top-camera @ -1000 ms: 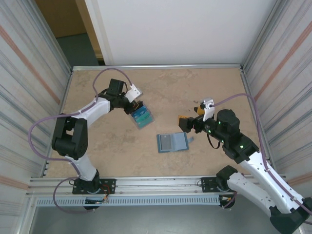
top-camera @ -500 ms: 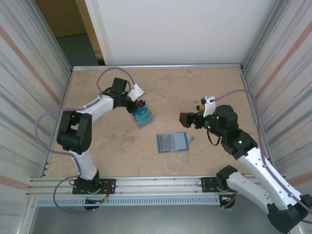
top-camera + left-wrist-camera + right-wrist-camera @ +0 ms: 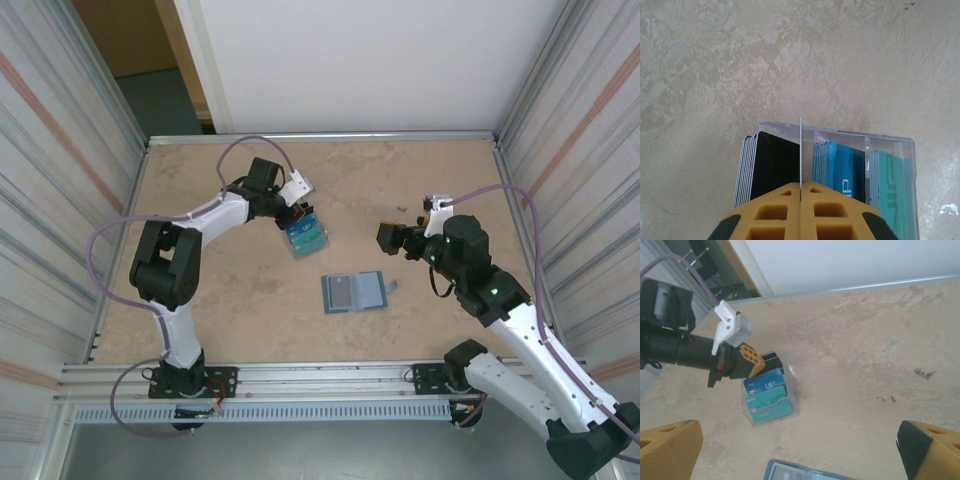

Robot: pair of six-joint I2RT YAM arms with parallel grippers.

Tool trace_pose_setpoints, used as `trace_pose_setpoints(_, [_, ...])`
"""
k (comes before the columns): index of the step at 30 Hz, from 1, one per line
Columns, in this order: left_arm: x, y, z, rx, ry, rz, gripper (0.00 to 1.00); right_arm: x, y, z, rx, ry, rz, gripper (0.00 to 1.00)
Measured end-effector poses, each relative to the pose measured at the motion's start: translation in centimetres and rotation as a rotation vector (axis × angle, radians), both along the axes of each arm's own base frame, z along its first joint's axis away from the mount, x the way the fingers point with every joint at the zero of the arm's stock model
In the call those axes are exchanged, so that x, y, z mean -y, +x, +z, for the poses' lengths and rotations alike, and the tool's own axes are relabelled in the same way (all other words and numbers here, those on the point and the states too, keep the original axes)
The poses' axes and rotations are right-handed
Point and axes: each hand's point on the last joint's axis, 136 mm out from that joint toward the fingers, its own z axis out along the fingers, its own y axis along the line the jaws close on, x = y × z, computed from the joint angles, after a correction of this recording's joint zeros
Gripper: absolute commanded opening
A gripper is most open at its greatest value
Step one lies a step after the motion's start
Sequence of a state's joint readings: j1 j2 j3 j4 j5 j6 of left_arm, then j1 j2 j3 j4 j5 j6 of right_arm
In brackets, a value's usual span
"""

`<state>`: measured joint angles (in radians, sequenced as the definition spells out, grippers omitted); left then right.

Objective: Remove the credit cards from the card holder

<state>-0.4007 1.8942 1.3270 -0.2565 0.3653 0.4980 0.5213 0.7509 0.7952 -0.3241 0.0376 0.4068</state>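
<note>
Shifted right, left claw [image 3: 801, 185] pinches card [image 3: 800, 145] edge-on.

card holder [image 3: 802, 474] cut off at btm, right wrist view; credit card [image 3: 800, 150] in left end effector [image 3: 801, 186] edge-on, colour unclear.

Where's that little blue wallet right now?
Top view: the wallet lies open mid-table, toward the front and right of the clear card tray.

The mottled beige table [image 3: 400, 180] carries an open card holder [image 3: 353, 292] and a clear card-filled box [image 3: 305, 236], apart.
</note>
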Motion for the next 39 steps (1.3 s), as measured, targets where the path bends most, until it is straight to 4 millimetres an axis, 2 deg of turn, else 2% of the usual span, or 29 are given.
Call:
trace_pose_setpoints(4, [-0.3, 0.2, 0.0, 0.012, 0.018, 0.007, 0.01, 0.1, -0.1, -0.5, -0.020, -0.007, -0.001, 0.99])
trace_pose_setpoints(8, [-0.6, 0.3, 0.0, 0.019, 0.032, 0.005, 0.14, -0.1, 0.0, -0.9, -0.034, -0.013, 0.002, 0.99])
trace_pose_setpoints(19, [-2.4, 0.7, 0.4, 0.041, 0.078, 0.031, 0.16, -0.1, 0.0, -1.0, -0.038, -0.014, 0.005, 0.99])
trace_pose_setpoints(24, [-2.4, 0.5, 1.8, 0.063, 0.069, 0.029, 0.22, 0.2, 0.3, -1.6, -0.083, -0.032, -0.024, 0.97])
trace_pose_setpoints(26, [-2.4, 0.2, 2.8, 0.081, 0.061, 0.028, 0.28, 0.3, 0.5, -2.0, -0.112, -0.041, -0.043, 0.93])
trace_pose_setpoints(28, [-2.4, -0.3, 4.1, 0.098, 0.049, 0.031, 0.39, 0.3, 0.8, -2.4, -0.144, -0.054, -0.060, 0.88])
trace_pose_setpoints(31, [-2.3, -1.6, 6.2, 0.129, 0.019, 0.043, 0.61, -0.2, 0.8, -3.8, -0.202, -0.096, -0.064, 0.85])
trace_pose_setpoints(32, [-2.4, -2.1, 7.0, 0.144, 0.010, 0.051, 0.71, -0.6, 0.6, -4.4, -0.225, -0.118, -0.053, 0.85])
trace_pose_setpoints(36, [-2.9, -4.2, 9.5, 0.194, -0.028, 0.103, 0.84, -2.4, -0.4, -7.1, -0.320, -0.188, -0.003, 0.73])
trace_pose_setpoints(38, [-3.4, -5.3, 10.2, 0.216, -0.043, 0.141, 0.98, -3.5, -1.0, -8.4, -0.363, -0.221, 0.025, 0.69])
trace_pose_setpoints(39, [-3.7, -5.7, 10.4, 0.227, -0.046, 0.161, 0.99, -3.9, -1.3, -9.1, -0.383, -0.239, 0.034, 0.68])
